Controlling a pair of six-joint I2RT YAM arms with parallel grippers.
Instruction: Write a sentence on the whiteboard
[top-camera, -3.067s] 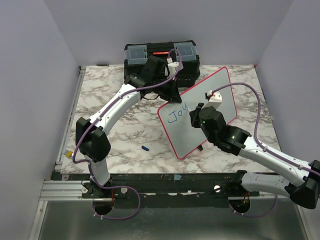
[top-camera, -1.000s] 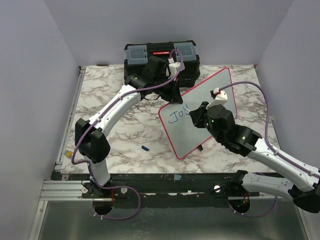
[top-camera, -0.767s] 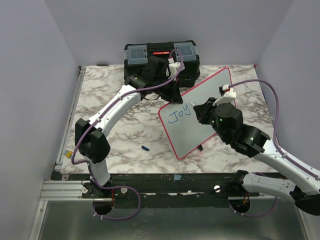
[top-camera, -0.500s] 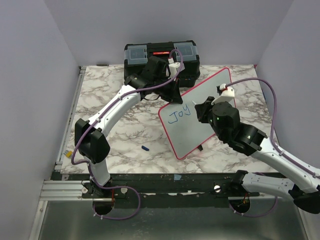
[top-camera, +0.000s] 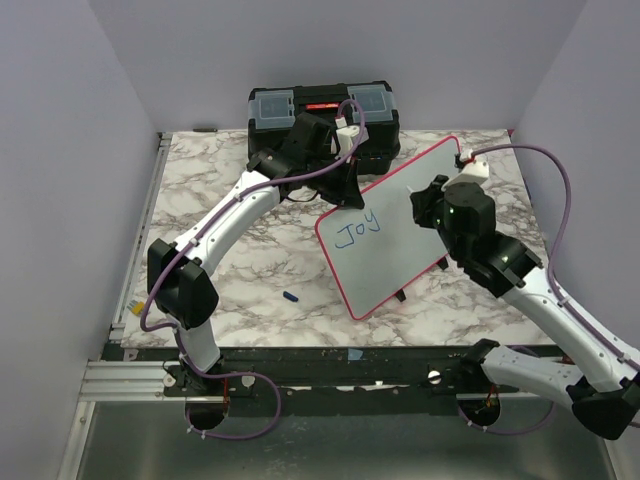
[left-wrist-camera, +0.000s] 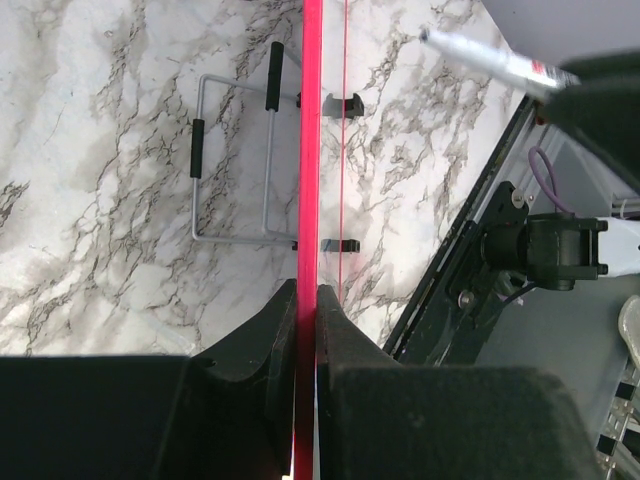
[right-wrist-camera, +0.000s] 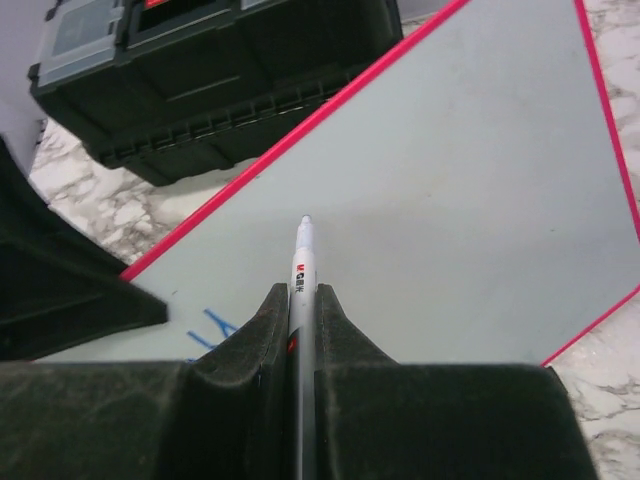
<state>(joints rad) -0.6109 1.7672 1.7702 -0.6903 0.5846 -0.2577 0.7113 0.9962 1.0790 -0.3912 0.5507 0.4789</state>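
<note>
The left gripper (left-wrist-camera: 308, 292) clamps the rim of the flat white, red-rimmed whiteboard (top-camera: 385, 240) near the marble bench's (top-camera: 230, 260) far right corner. The right gripper (right-wrist-camera: 300, 300) pinches a white marker pen (right-wrist-camera: 301, 262).

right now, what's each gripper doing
Left gripper: shut on the whiteboard edge.
Right gripper: shut on a pen.

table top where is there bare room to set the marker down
Barest is the marble between the table's left edge and the left arm. Next, the patch between that arm and the whiteboard, shared with a small blue piece. The back is crowded: toolbox, left gripper and board meet.
</note>
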